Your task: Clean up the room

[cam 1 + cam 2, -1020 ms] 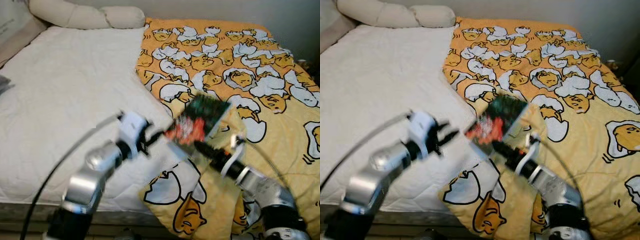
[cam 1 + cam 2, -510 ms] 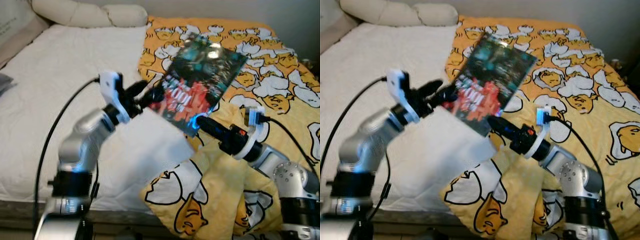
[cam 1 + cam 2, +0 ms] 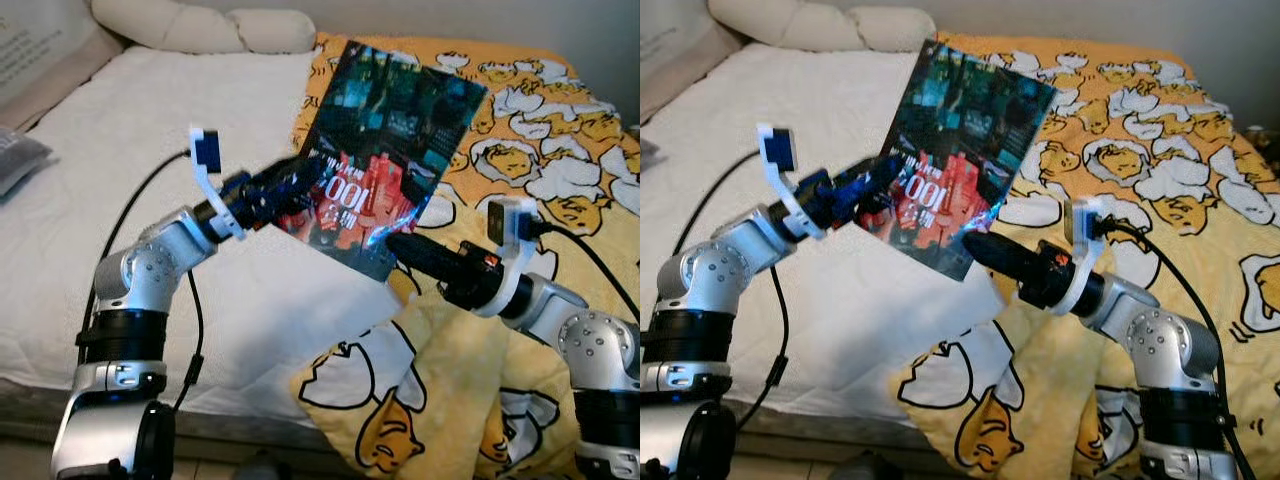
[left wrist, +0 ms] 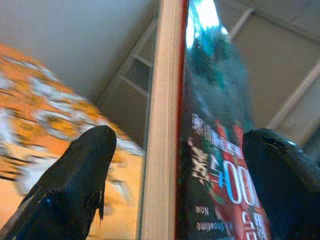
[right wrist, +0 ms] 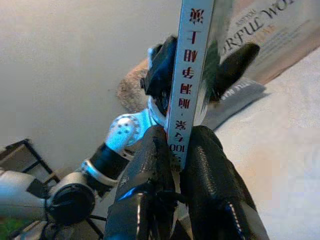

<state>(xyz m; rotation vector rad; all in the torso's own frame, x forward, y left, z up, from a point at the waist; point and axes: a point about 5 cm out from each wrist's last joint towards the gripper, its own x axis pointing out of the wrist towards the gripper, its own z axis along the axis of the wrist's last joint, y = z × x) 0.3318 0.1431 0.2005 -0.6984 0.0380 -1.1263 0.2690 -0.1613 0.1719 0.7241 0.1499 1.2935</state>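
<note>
Bed (image 3: 150,150): white sheet, yellow quilt (image 3: 560,150) bunched at its near edge. Book (image 3: 385,150): held tilted in the air above the bed, evidently lifted clear for removal. Right claw (image 3: 395,243): clamped on the book's lower corner. Left claw (image 3: 305,180): fingers astride its side edge, not yet gripping it.

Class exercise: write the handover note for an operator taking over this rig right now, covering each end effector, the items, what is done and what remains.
Right end effector: shut on the book at its lower corner.
Left end effector: fingers either side of the book's left edge; not yet gripping.
Book: held up above the bed, beside the yellow blanket.
Done: book lifted.
Left: put the book away; blanket lies rumpled.
</note>
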